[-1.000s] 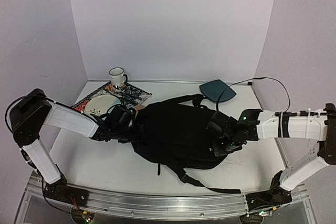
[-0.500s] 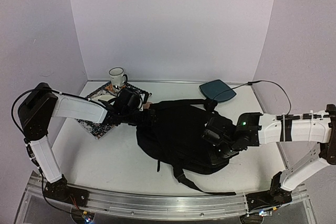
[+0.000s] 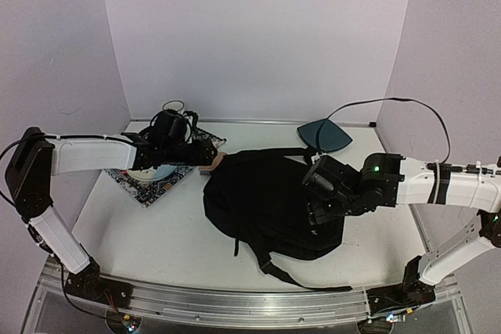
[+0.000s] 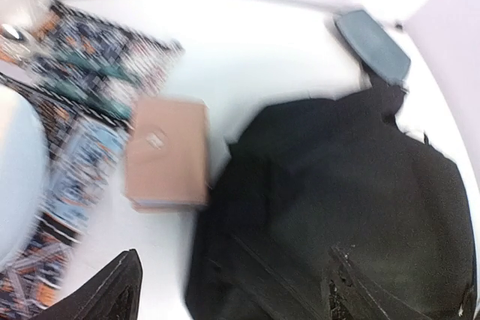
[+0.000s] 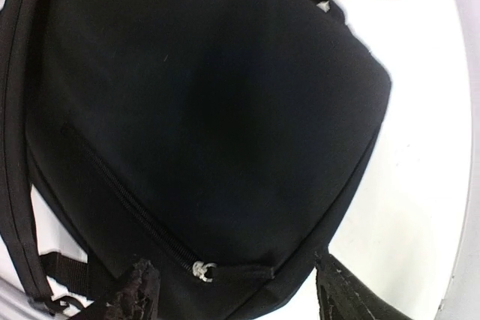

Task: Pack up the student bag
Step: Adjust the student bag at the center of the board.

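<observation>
From above I count one student bag [image 3: 262, 205] lying flat mid-table, one teal pad [image 3: 323, 134] past its far right corner, and one patterned mat [image 3: 149, 187] carrying one plate [image 3: 159, 171] at its left. My left pincer [image 3: 202, 152] hangs by the bag's far-left corner and my right pincer [image 3: 315, 195] over its right side. My left wrist camera is blurred. It shows the left pincer [image 4: 232, 252] with jaws apart and empty, the bag [image 4: 360, 192] below and one tan box [image 4: 166, 151] beside the mat [image 4: 82, 73]. My right wrist camera shows the right pincer [image 5: 232, 261] spread wide above the bag [image 5: 202, 95], with one zipper pull [image 5: 201, 267] between its fingers [image 5: 139, 294].
</observation>
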`<act>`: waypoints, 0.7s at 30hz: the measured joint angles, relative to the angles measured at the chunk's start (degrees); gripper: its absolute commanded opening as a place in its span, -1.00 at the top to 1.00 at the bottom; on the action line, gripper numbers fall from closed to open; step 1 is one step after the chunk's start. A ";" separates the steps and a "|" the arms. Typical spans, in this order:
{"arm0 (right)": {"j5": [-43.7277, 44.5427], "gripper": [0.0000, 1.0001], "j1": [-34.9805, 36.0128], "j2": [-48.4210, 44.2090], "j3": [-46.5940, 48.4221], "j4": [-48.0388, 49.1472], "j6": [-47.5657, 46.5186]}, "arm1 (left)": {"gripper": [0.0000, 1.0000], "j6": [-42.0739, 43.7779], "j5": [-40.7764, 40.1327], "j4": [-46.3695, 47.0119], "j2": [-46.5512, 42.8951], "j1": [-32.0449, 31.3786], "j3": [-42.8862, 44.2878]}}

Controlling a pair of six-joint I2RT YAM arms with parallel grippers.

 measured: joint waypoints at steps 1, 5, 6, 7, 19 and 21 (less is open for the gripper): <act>0.70 -0.58 0.00 0.07 0.16 0.02 -0.04 | -0.79 0.45 -0.22 -0.18 -0.79 0.60 0.19; 2.82 -0.82 0.00 1.29 0.90 0.38 -0.35 | -0.83 1.30 -0.44 -1.21 -2.18 2.40 1.61; 3.16 -0.86 0.00 1.79 1.05 0.61 -0.49 | -0.83 1.33 -0.52 -1.89 -1.66 2.73 2.57; 3.43 -0.89 -0.01 2.34 1.18 0.82 -0.59 | -0.83 1.34 -0.68 -2.74 -0.81 3.06 3.81; 4.58 -0.96 0.00 7.85 2.77 3.22 -1.30 | -0.68 0.23 -3.70 -10.16 19.99 5.28 18.13; 4.65 -0.96 0.00 8.19 2.83 3.70 -1.34 | -0.68 -0.26 -3.08 -11.22 20.70 4.97 17.93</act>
